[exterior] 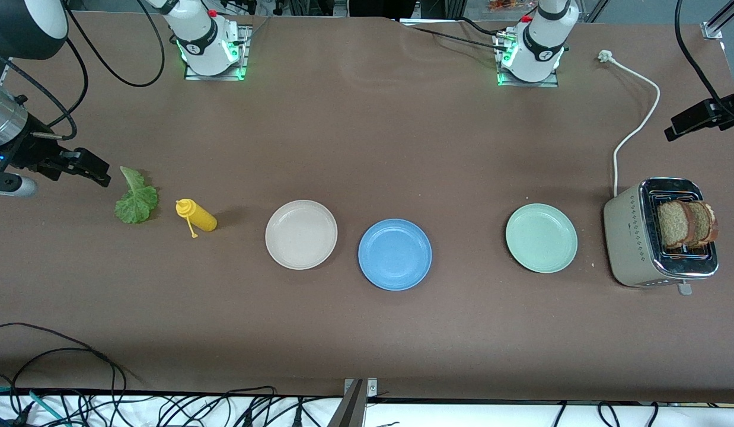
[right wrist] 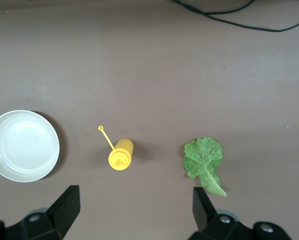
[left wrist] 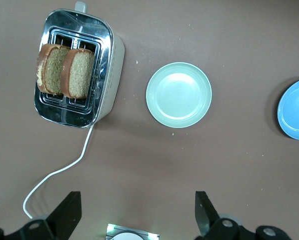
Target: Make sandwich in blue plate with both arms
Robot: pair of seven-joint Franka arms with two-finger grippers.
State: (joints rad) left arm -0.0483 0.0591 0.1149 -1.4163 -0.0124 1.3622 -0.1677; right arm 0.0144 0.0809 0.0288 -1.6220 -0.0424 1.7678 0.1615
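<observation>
The brown table [exterior: 367, 148] carries everything in one loose row, with both arms raised high above its two ends. The toaster [exterior: 640, 243], the bulkiest thing on it, stands at the left arm's end, its white cord [exterior: 637, 118] trailing toward the arm bases. Two bread slices [exterior: 687, 224] stand upright in its slots, side by side.

Three plates lie between the ends, none touching another. The blue plate [exterior: 395, 254] sits mid-table, bare, and slightly nearer the front camera than its neighbours. The beige-white plate [exterior: 301, 234] lies just beside it toward the right arm's end; the mint-green plate [exterior: 541, 238] lies well apart toward the left arm's end, near the toaster.

Toward the right arm's end, the lettuce leaf [exterior: 135, 198] lies flat on the table, with the yellow squeeze bottle [exterior: 196, 216] between it and the beige-white plate, standing upright with its cap strap out.

The left gripper [left wrist: 134, 215] hangs over the table near the toaster and the mint-green plate, fingers spread wide, holding nothing. The right gripper [right wrist: 132, 212] hangs over the stretch by the lettuce and the bottle, fingers equally wide apart and empty.

Dark cables [exterior: 58, 356] loop along the table edge nearest the front camera.
</observation>
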